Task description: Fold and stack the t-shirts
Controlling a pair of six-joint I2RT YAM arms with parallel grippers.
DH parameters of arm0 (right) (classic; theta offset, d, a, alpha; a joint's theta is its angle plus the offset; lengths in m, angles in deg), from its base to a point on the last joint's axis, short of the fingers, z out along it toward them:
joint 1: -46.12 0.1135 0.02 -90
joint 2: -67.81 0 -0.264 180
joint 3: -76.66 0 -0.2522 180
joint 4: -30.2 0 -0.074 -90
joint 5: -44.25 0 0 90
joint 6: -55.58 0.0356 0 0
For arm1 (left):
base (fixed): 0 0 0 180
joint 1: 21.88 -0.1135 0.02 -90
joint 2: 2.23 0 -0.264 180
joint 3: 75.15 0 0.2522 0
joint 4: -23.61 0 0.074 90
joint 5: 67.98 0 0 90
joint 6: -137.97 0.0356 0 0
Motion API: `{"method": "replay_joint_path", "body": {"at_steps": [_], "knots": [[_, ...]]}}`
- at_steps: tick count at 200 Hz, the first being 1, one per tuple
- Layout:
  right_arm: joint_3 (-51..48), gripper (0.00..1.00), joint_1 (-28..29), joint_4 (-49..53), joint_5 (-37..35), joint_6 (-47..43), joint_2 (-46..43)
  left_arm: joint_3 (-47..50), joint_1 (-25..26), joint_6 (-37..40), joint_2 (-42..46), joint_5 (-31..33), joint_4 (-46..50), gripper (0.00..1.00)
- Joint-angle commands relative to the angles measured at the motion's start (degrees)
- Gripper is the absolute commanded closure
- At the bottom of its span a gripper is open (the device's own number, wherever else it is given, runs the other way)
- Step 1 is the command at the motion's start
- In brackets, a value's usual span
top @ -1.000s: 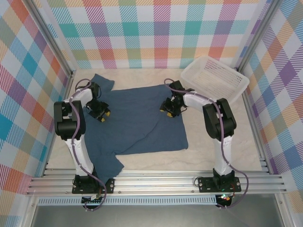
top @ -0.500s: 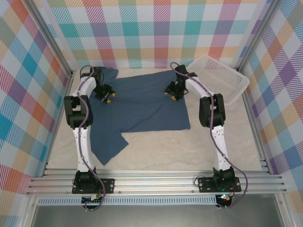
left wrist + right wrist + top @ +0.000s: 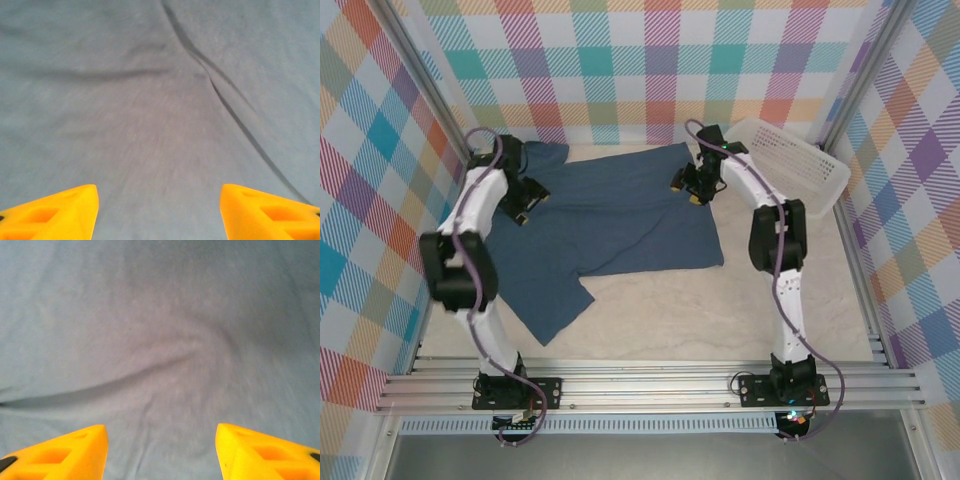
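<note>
Over the cloth, the left hand [image 3: 157, 190] has its yellow fingers spread wide w/ nothing between them. Same for the right hand [image 3: 161, 427]: open, empty. Whether fingertips are brushing the fabric, hard to tell. Under both lies the plain dark slate-blue short-sleeved t-shirt [image 3: 620, 215], spread fairly flat on the far half of the beige tabletop [image 3: 740, 320], one sleeve pointing near-left. The white plastic mesh basket [image 3: 800, 165] sits far right, near the shirt's right edge.
</note>
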Motion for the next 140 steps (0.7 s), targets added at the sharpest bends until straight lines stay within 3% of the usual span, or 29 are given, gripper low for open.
{"method": "replay_joint_path", "body": {"at_steps": [1,34,64,93,140], "knots": [[-10.3,0.43,0.2,-4.7,-0.8,3.3,-13.9,12.7,0.6,-4.4,10.9,1.3,3.8,0.37],[-34.9,0.47,-0.4,-14.9,0.6,7.3,-30.3,34.1,2.8,-10.5,26.6,-3.3,5.5,0.45],[-45.2,0.50,-0.4,-16.9,5.7,7.8,-34.4,48.1,5.2,-17.1,38.2,-6.8,4.7,0.51],[-50.8,0.51,-0.5,-18.7,7.1,7.3,-37.4,53.7,9.6,-19.9,42.5,-5.3,6.3,0.48],[-58.7,0.51,-1.1,-19.0,7.0,6.1,-42.3,59.8,9.7,-20.8,41.7,-5.7,0.0,0.46]]}}
